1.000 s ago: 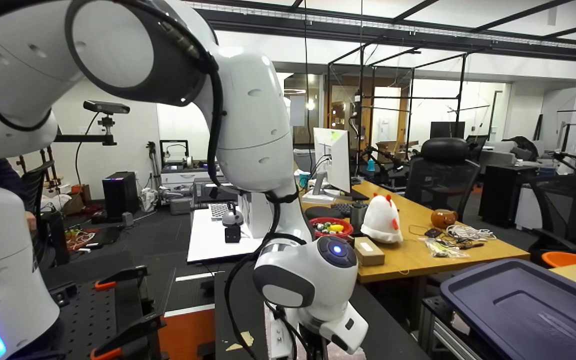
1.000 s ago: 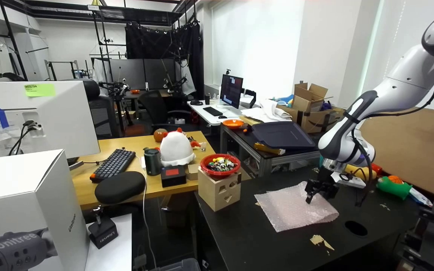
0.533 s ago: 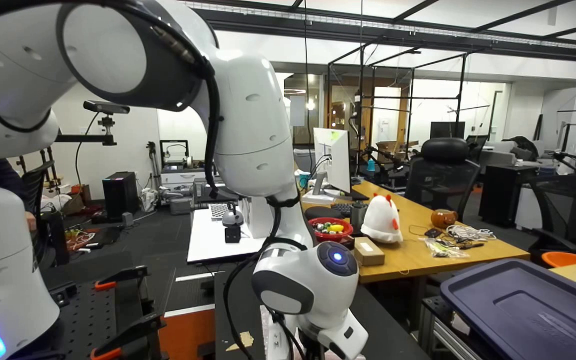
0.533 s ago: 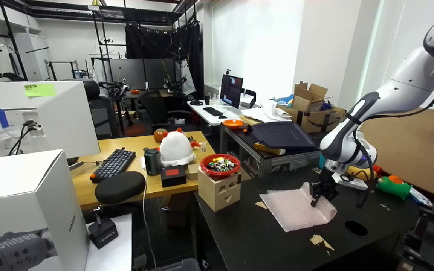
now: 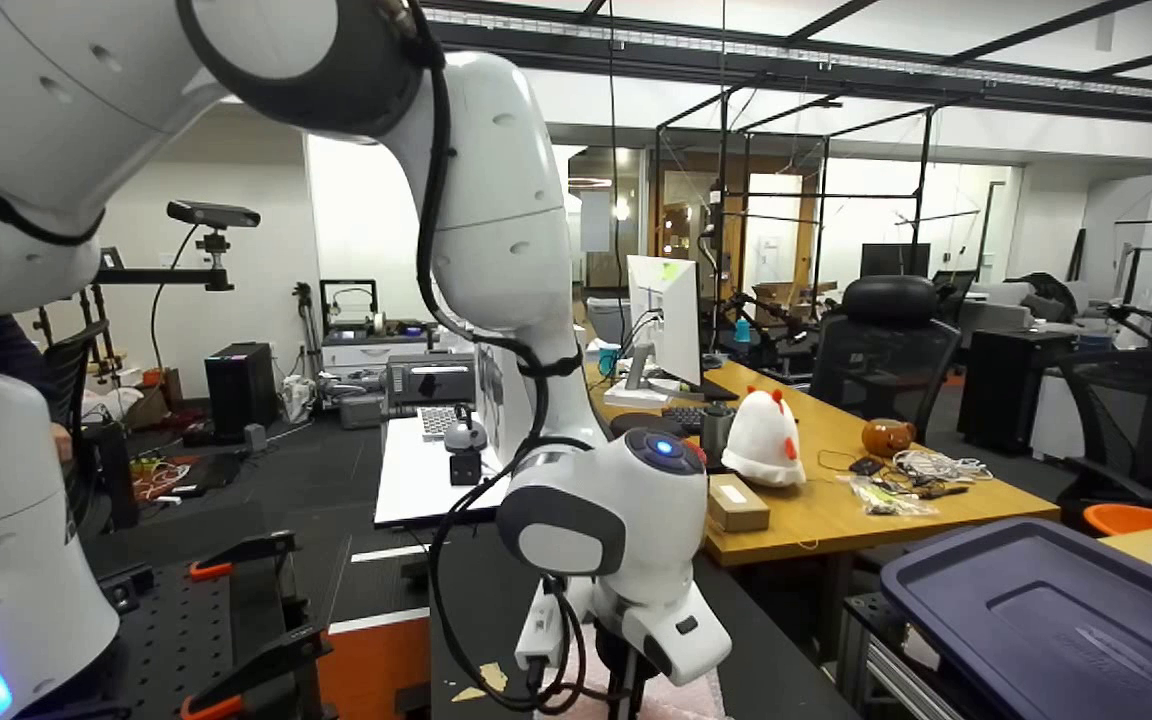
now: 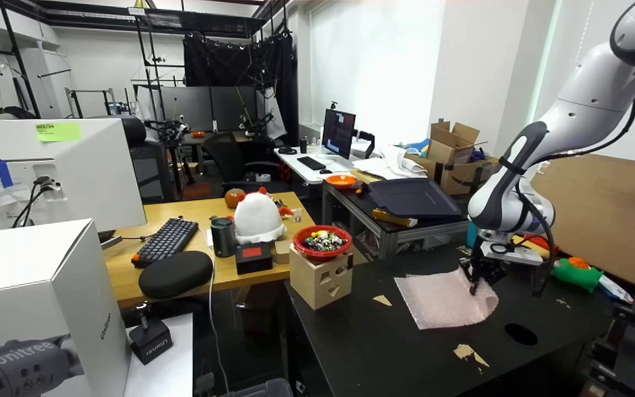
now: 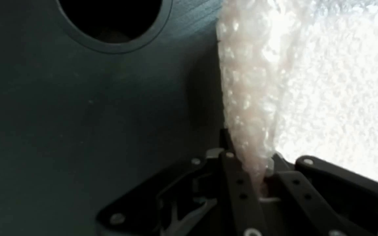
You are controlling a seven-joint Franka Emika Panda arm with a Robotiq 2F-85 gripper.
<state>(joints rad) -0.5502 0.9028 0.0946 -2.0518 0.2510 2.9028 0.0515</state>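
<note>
- Cluttered lab-type room; black desk (image 6: 361, 342) under the gripper.
- Gripper (image 7: 254, 157) points down, fingers close together, pinching an edge of bubble wrap (image 6: 439, 300).
- Bubble wrap lies on the black desk, pinkish; held edge bunched into a raised ridge, rest spread out to one side.
- Round hole (image 7: 110, 19) in the desk, near the curled edge, not covered.
- Torn tan scrap (image 6: 471, 354) on desk, apart from bubble wrap.
- Green toy (image 6: 575, 275) with orange ball (image 6: 578, 263), right of gripper in an exterior view.
- Wooden box (image 6: 306, 278) at desk corner, red bowl (image 6: 323, 256) on top, small mixed bits (image 6: 322, 241) inside.
- Next desk, wooden (image 6: 157, 209): white plush (image 6: 258, 216), dark mug (image 6: 222, 238), keyboard (image 6: 166, 241).
- Dark blue lid (image 5: 1066, 630) on another desk, seen in both exterior views.
</note>
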